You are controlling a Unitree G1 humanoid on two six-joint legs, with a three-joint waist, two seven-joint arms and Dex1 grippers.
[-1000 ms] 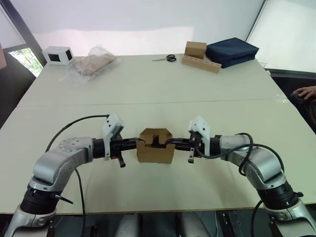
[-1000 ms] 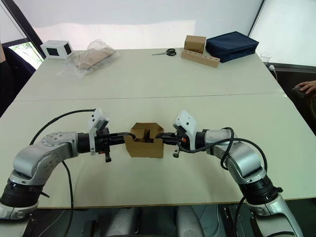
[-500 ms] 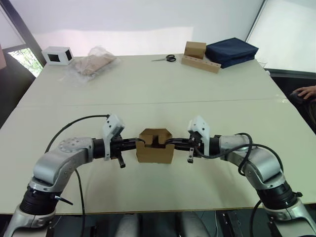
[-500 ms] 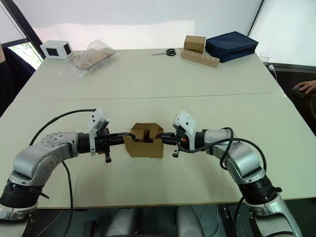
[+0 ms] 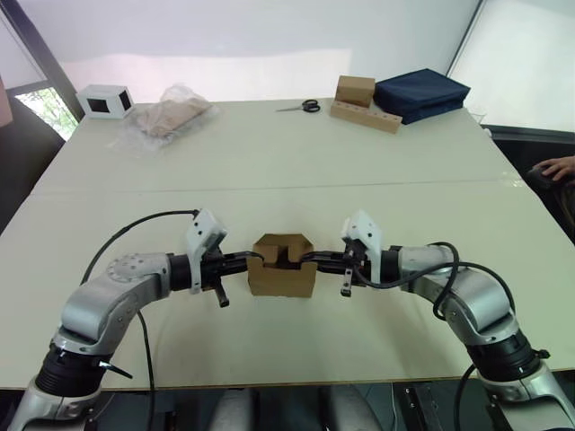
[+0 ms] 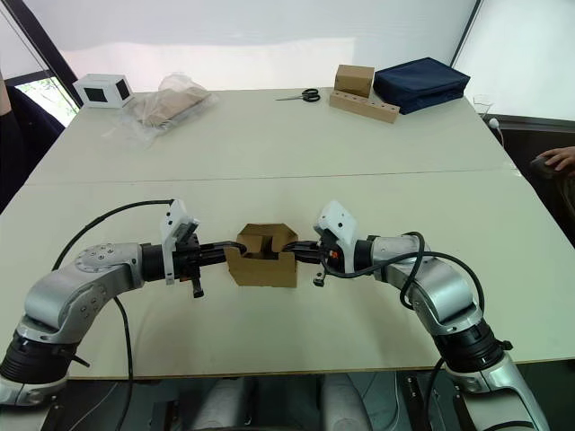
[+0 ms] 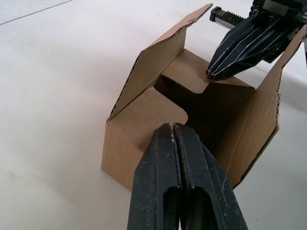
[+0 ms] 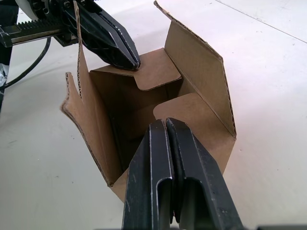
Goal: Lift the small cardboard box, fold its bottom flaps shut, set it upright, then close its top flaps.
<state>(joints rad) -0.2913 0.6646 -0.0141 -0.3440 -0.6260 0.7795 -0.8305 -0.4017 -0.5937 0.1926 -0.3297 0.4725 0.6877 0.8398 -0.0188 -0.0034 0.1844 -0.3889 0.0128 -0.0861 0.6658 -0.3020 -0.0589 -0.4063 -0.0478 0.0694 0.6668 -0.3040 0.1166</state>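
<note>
The small cardboard box [image 5: 282, 277] stands upright on the table [image 5: 287, 171], near its front edge, between my two arms. My left gripper [image 5: 253, 259] is shut, and its tip rests on the left top flap [image 7: 148, 111], which is folded inward over the opening. My right gripper [image 5: 309, 260] is also shut and presses its tip on the right top flap [image 8: 191, 108], folded inward too. The front and back top flaps [image 7: 160, 52] still stand up, splayed outward. The bottom flaps are hidden under the box.
At the table's far side are a white box with dark windows [image 5: 106, 100], a plastic bag [image 5: 169, 115], scissors [image 5: 304, 106], a brown box on a long strip [image 5: 357, 91] and a navy bag [image 5: 422, 92]. A person's hand [image 5: 559, 167] shows at the right edge.
</note>
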